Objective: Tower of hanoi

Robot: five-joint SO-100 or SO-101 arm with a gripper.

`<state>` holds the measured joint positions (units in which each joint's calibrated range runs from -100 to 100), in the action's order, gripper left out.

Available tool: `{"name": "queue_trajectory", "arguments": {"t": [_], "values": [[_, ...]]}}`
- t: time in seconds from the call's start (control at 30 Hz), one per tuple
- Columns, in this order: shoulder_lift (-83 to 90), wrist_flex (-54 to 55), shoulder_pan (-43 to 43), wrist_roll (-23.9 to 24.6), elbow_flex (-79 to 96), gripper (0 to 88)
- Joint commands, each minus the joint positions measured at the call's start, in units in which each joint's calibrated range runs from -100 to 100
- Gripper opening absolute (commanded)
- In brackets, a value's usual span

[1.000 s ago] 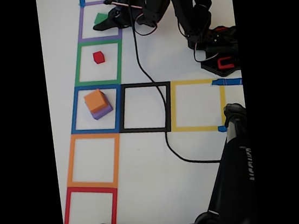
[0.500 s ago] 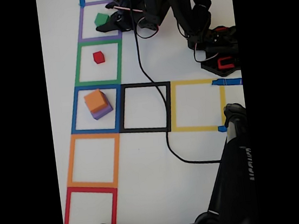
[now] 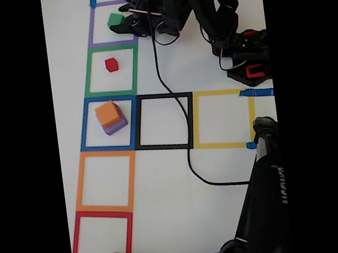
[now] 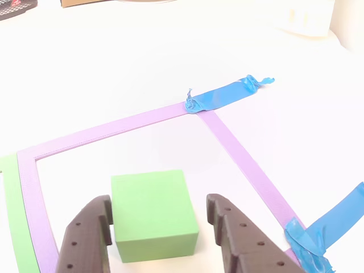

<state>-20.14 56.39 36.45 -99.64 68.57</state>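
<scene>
Barely shifted, pincer (image 4: 162, 219) – jaws spread – straddles green cube (image 4: 152, 212) inside purple tape square (image 4: 108, 132).

A white table (image 3: 224, 175) carries coloured tape squares (image 3: 105, 181). On it sit a green cube (image 4: 152, 213), a red cube (image 3: 111, 64) and a purple cube (image 3: 117, 126)

Fixed view looks down; other view rides close behind the end effector (image 4: 161, 224).

surface: white table (image 3: 209, 47) | light: bright, even | markings: coloured tape squares (image 3: 105, 182)
</scene>
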Motion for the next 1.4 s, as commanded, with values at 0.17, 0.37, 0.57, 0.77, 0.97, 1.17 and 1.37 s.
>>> {"name": "queue_trajectory", "arguments": {"t": [0.17, 0.37, 0.57, 0.77, 0.97, 1.17, 1.37], "values": [[0.31, 2.07, -1.75, -0.36, -0.39, 9.5], [0.72, 2.07, -2.51, -0.36, -0.39, 6.3], [2.65, 0.94, -2.8, -0.36, -0.39, 4.1], [16.7, -14.53, -3.09, -0.36, -0.39, 3.1], [38.26, -41.25, -3.95, -0.36, -2.02, 2.6], [55.86, -68.21, -7.88, -0.36, -9.3, 1.8], [65.8, -95.34, -16.22, -0.36, -26.3, 1.7]]}}
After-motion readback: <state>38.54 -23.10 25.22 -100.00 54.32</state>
